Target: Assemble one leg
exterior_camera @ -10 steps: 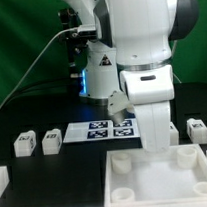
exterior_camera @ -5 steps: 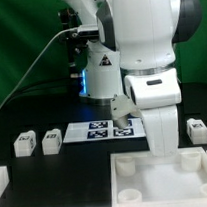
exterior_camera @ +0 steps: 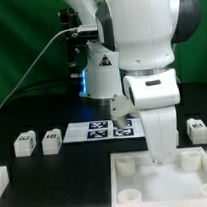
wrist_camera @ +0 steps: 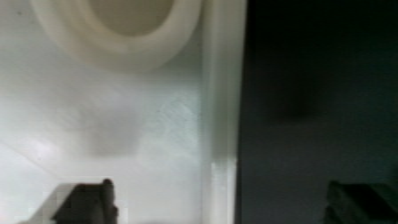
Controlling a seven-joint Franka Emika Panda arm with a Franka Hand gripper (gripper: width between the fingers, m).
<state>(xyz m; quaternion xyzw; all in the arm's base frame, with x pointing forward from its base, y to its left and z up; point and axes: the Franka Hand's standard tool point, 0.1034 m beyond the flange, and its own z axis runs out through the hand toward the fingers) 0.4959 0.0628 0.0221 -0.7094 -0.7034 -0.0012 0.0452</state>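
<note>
- Three legs showed in the exterior view, all loose on the bench [exterior_camera: 81,163]: one leg [exterior_camera: 24,144] and a second leg [exterior_camera: 51,141] on that view's left, and a third leg [exterior_camera: 198,130] on its right.
- None of them was in the hand [exterior_camera: 155,158]. In the wrist view its fingers [wrist_camera: 84,203] stood wide apart with nothing between them.
- One finger hung over the large white square piece [wrist_camera: 125,120], near a socket [wrist_camera: 125,20], and the other over dark bench.
- We saw the arm standing near upright, with the hand pointing straight down at that piece's far edge.
- We judged that the piece had been gripped by the edge, slid right into place and just let go. The hand should rise clear of the edge with its fingers open, so the piece stays where it is.
- We judged that fetching a leg would come afterwards.
</note>
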